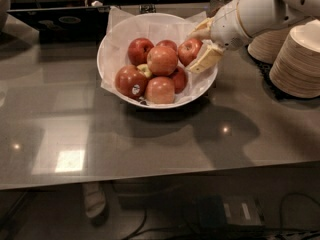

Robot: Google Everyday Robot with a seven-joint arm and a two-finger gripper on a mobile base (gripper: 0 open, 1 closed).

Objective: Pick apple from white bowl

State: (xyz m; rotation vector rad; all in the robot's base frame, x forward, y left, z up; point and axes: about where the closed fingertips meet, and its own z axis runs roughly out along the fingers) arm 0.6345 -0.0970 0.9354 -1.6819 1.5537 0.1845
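- White, smooth-shelled robot arm (265, 9) enters from the upper right and slopes down and leftward over the far-right rim of the bowl.
- Arm ends in the gripper (193, 54), low inside the bowl's right side and pointing left into the fruit.
- Two cream-coloured flat fingers (206, 59) are spread apart. One lies along the upper right of the target, the other runs diagonally under its lower right.
- Round, evenly deep-red, shiny apple (187, 48) sits in the gap between the fingers and is being lifted off the pile. Both fingers press on its skin.
- Wide, shallow, round white bowl (104, 49) is lined with crinkled white paper (118, 20). The lower finger lies over the paper at the right rim.
- Left of the fingertips, touching the target: a paler orange-pink apple (162, 60) on top of the heap.
- Further left of the fingers, at the heap's near-left edge: a dark red apple with a white sticker (131, 81).
- Right of the fingers, behind the wrist: stacked beige disposable bowls (295, 59), well apart from the white bowl.
- Everything stands on a grey glossy table (150, 144).
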